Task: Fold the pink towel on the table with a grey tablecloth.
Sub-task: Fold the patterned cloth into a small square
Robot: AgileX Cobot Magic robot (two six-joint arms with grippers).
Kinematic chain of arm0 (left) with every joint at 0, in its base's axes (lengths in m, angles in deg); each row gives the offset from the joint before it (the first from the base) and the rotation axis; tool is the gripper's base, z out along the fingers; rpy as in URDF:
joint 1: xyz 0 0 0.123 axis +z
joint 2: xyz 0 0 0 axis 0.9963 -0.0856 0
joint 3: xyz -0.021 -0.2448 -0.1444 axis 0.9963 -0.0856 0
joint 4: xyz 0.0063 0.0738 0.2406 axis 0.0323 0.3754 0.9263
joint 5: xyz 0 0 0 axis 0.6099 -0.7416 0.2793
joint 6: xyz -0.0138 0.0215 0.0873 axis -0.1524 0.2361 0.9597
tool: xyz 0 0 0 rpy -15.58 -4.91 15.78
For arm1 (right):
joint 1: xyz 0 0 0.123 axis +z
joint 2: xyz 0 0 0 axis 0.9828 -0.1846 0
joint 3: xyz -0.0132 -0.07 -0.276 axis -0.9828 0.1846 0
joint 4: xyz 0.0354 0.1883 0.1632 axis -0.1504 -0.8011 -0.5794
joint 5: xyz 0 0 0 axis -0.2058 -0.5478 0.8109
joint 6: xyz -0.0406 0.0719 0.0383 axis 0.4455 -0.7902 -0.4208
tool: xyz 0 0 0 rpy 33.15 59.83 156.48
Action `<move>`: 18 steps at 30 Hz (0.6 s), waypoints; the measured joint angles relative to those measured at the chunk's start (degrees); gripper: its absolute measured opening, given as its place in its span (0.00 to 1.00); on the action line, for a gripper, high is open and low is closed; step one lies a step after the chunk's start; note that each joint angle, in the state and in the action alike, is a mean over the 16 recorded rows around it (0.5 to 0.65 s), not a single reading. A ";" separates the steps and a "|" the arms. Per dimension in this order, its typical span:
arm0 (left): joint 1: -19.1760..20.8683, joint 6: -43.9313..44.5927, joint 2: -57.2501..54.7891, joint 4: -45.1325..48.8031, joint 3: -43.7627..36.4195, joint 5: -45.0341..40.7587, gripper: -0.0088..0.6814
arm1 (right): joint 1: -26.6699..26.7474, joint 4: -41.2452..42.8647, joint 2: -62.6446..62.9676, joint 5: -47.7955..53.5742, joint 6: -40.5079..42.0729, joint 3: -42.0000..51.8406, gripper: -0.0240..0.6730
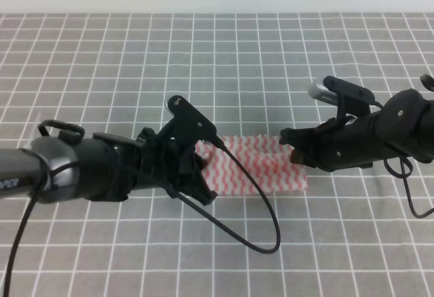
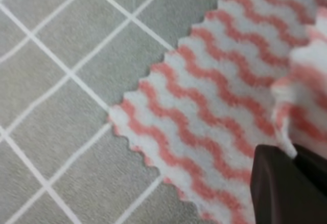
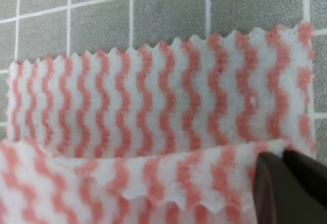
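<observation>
Closest to the camera is the left arm (image 1: 74, 168), coming in low from the left edge with a cable looping off it. Its gripper (image 1: 203, 165) sits right at the towel's left end, and the left wrist view shows a lifted flap of the towel (image 1: 261, 165) running into the dark jaws, so they look clenched on that corner. The towel itself lies on the grey surface (image 1: 224, 60) between the two grippers, one layer flat with its zigzag edge along a grid line.

Over at the towel's right end, the right gripper (image 1: 293, 149) is doing the mirror job: in the right wrist view a raised edge curls over the flat layer and disappears into the jaws, so those seem to be grasping the towel too.

My read is both corners of one edge are held up together so the edge can be carried across as one straight line. Fold looks started but not laid down yet.
</observation>
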 joint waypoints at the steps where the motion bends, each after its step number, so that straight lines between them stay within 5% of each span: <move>1: 0.00 0.01 -0.18 0.02 0.21 -0.08 0.01 | -0.09 0.00 -0.06 0.05 0.00 -0.05 0.01; 18: 0.09 0.73 -1.59 0.00 2.94 -0.55 0.01 | -0.69 0.21 -2.08 1.29 0.02 -2.76 0.01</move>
